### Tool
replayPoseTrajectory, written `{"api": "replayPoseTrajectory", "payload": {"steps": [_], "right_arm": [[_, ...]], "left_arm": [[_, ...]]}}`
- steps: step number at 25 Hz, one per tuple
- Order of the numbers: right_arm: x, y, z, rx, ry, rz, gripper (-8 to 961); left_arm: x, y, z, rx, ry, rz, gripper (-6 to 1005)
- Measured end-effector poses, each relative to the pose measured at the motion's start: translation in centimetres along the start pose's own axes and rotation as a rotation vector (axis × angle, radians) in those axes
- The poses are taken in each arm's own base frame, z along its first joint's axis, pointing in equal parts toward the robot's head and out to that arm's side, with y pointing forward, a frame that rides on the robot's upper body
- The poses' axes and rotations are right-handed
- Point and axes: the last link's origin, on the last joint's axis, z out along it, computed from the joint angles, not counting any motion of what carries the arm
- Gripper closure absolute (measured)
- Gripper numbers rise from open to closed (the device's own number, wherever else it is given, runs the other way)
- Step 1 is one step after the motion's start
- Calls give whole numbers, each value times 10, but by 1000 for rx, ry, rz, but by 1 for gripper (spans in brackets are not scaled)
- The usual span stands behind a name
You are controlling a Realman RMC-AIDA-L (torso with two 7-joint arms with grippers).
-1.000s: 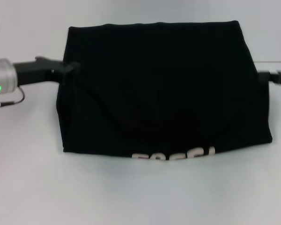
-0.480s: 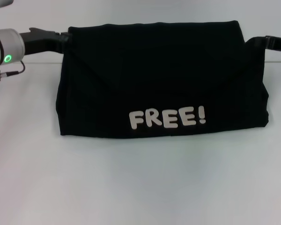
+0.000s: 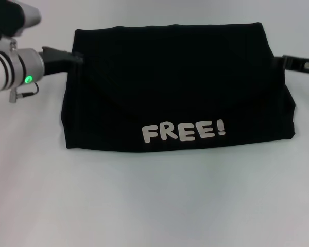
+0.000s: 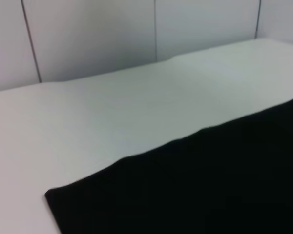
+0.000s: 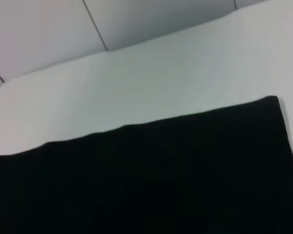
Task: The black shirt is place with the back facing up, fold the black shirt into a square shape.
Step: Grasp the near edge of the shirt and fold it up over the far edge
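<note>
Black shirt [image 3: 177,87] folded into a wide rectangle mid-table [image 3: 154,206], white "FREE!" print [image 3: 184,130] along its near edge, left gripper [image 3: 67,57] and right gripper [image 3: 280,63] at the shirt's far corners, finger state cannot be told.

Lighting even, diffuse, bright. Table [image 3: 154,206] slightly washed out, without glare. Shirt [image 3: 177,87] underexposed, folds barely visible. Wrist views soft-focused.

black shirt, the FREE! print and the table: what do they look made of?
Black shirt: soft matte fabric, probably cotton knit; it drapes in folded layers without shine. FREE! lettering: off-white, opaque, likely a print or transfer. Table: smooth white hard surface, possibly laminate.
</note>
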Motion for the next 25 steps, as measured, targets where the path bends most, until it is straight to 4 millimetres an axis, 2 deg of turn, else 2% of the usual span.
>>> {"api": "replayPoseTrajectory", "payload": {"steps": [4,8,14,19,21,22,23,25], "right_arm": [[12,-2,2,25,5,11,825],[15,-8,0,53,0,17,738],[9,-17,-10,46,-39,29,607],[7,-15,-34,-125,-82,95,388],[11,-15,-45,-189,-81,102,369],[15,-15,-50,-213,-74,104,360],[18,-16,-55,-232,-65,104,351],[26,-18,-61,-256,-44,104,332]], "left_arm": [[-6,4,4,37,-14,0,991],[-7,2,5,59,-17,-1,882],[-5,0,0,62,1,-38,717],[-7,4,-32,-87,33,-129,559],[-13,8,-48,-149,25,-136,465],[-13,8,-48,-149,25,-136,418],[-29,15,-64,-213,-8,-124,371],[-37,17,-68,-228,-28,-117,294]]}}
